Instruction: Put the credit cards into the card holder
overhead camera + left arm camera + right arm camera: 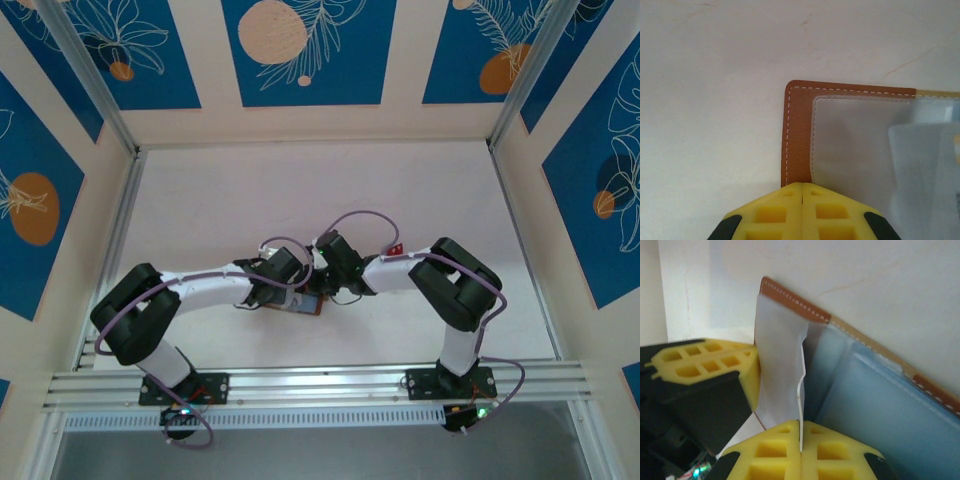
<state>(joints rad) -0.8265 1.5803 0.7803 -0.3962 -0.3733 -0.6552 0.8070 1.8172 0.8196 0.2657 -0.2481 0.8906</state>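
The card holder (306,307) lies open on the white table between the two arms. It is reddish-brown with white stitching (797,130) and has frosted plastic sleeves (855,145) inside. My left gripper (802,186) is shut, with its yellow tips on the holder's left edge and nothing between them. My right gripper (801,429) is shut on the thin edge of one white sleeve (780,350) and holds it up from the holder (795,302). The left gripper's fingers (700,357) stand just left of that sleeve. A pale rectangle (925,170) shows through the sleeves; I cannot tell whether it is one of the credit cards.
A small red thing (396,250) sits by the right forearm, too small to name. Both arms (200,285) (420,275) crowd the table's near middle. Aluminium rails (320,380) run along the front edge, and patterned walls stand on three sides.
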